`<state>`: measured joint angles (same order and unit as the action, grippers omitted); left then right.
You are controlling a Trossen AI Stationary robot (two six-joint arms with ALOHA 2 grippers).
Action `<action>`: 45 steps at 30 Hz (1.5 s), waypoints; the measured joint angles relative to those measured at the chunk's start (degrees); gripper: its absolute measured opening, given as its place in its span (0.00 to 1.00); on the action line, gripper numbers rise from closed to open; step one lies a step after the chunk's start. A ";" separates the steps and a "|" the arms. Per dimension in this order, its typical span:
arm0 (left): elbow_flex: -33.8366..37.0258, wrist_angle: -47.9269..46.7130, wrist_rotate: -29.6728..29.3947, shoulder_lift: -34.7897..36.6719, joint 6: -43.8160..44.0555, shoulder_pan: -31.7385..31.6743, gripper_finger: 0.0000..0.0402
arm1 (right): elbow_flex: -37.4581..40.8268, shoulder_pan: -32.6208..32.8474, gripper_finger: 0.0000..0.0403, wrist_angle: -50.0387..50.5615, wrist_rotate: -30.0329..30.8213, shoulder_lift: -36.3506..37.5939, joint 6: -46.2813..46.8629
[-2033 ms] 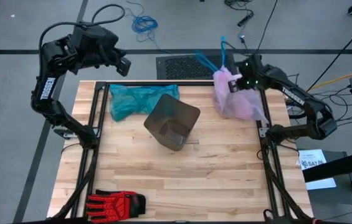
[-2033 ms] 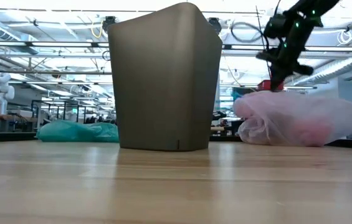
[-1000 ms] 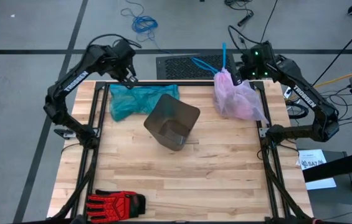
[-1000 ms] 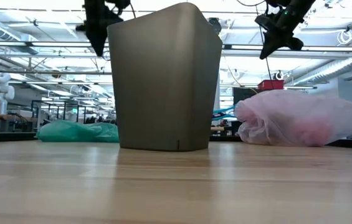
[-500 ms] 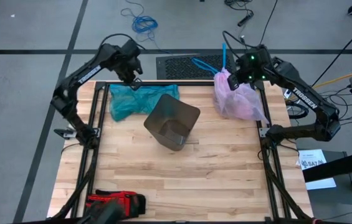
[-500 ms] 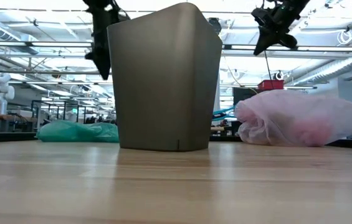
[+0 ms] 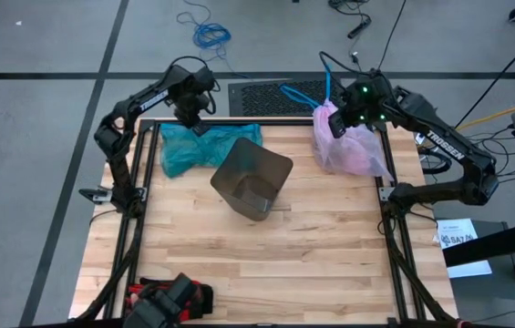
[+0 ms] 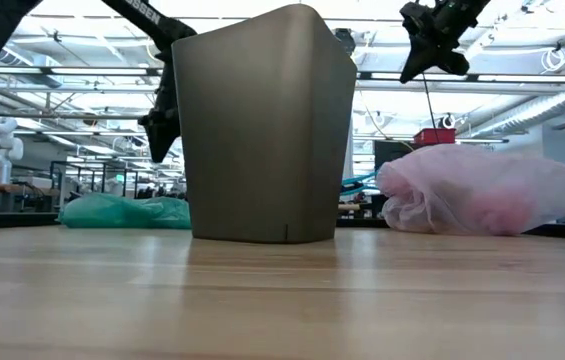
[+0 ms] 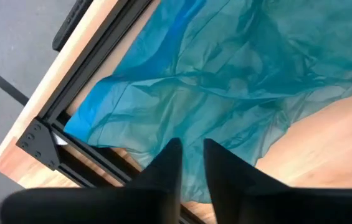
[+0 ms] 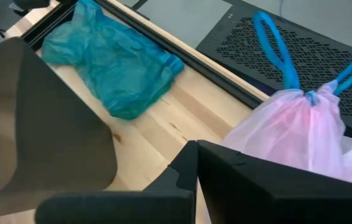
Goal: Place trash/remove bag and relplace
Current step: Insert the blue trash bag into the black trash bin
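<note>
Expect the thin pink-lavender plastic bag (image 7: 348,146) to slump, light and slippery, so take its cinched neck by the blue drawstrings (image 10: 275,43); your right claw (image 7: 359,102) hangs closed and empty above it, while your left claw (image 9: 188,163), slightly parted, holds nothing over the teal-green plastic bag (image 7: 198,146).

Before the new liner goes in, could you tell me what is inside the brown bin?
From above, the brown bin looks unlined, with bare inner walls and floor and no trash visible. The near wall hides part of the floor.

I have the left gripper (image 7: 197,117) hanging just above the teal bag (image 7: 204,146), which lies at the table's (image 7: 330,237) far left. The bin (image 7: 252,179) stands beside it, toward the middle. My right gripper (image 7: 348,111) hovers over the bag (image 7: 348,146), far right.
</note>
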<state>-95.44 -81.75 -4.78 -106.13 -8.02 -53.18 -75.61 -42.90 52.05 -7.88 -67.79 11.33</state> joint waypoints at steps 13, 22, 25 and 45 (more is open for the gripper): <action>0.00 -0.67 -1.42 -1.33 -1.39 -0.85 0.45 | 0.00 1.40 0.00 -1.34 -1.54 -0.01 -0.07; 0.00 -0.19 -1.58 -7.05 -3.09 -2.55 0.46 | 0.00 1.40 0.00 -1.21 -1.62 -0.02 -0.01; 0.00 0.82 -1.97 -8.86 -3.03 -2.85 0.46 | 0.00 1.40 0.00 -1.18 -1.64 -0.02 1.11; 0.00 6.42 -4.31 -12.85 -2.90 -3.44 0.46 | 0.00 1.40 0.00 -1.16 -3.02 -0.02 3.45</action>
<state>-95.44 -75.33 -9.08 -118.98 -10.92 -56.62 -75.61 -41.50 50.89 -10.90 -67.81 14.79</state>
